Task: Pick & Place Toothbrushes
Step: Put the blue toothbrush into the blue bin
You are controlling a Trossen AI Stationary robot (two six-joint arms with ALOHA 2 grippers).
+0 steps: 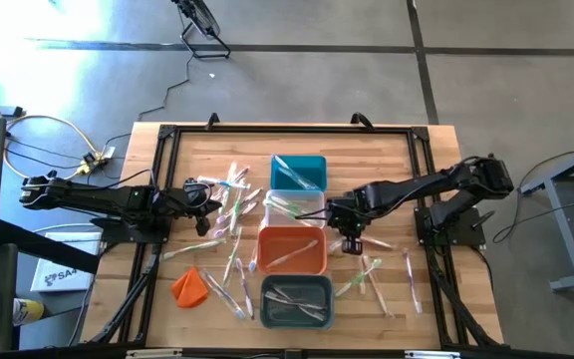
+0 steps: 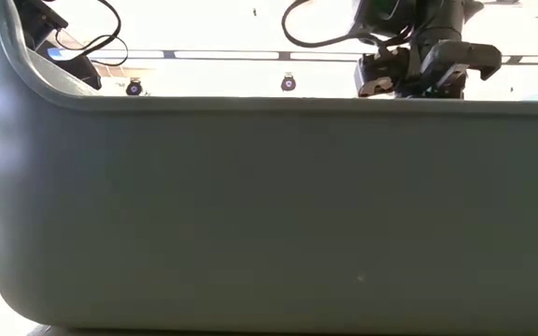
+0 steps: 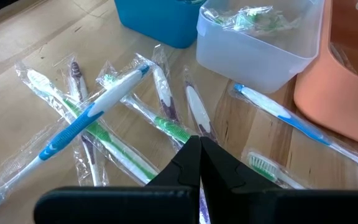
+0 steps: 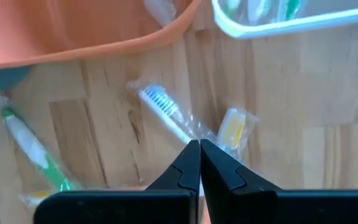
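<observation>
So: wood table (image 1: pixel 387 170) w/ black frame holds four bins in a column at centre. Using the orange bin (image 1: pixel 292 249) as landmark: teal bin (image 1: pixel 298 172) is farthest beyond it toward the table's far edge, clear bin (image 1: pixel 296 207) sits touching its far side, grey bin (image 1: pixel 296 301) is just on its near side. Low view is almost filled by the grey bin's wall (image 2: pixel 269 215).

L arm reaches in from the left side of the table; left gripper (image 1: pixel 214 196) hangs over the loose brushes left of the orange bin, fingers pressed together w/ nothing between them. R arm comes from the right; right gripper (image 1: pixel 351 242) is just right of the orange bin, low over the wood, fingers likewise closed and empty.

Toothbrushes (image 1: pixel 229 224), each in clear wrap, lie scattered mostly left of the orange bin, crossing one another; a blue-white one (image 3: pixel 86 118) lies on top of green ones. A smaller group (image 1: pixel 367 274) lies right of the orange bin. A few lie inside each bin except the orange one, which holds just one.

Orange lump (image 1: pixel 189 286) sits near-left of the orange bin, by the table's near edge.
</observation>
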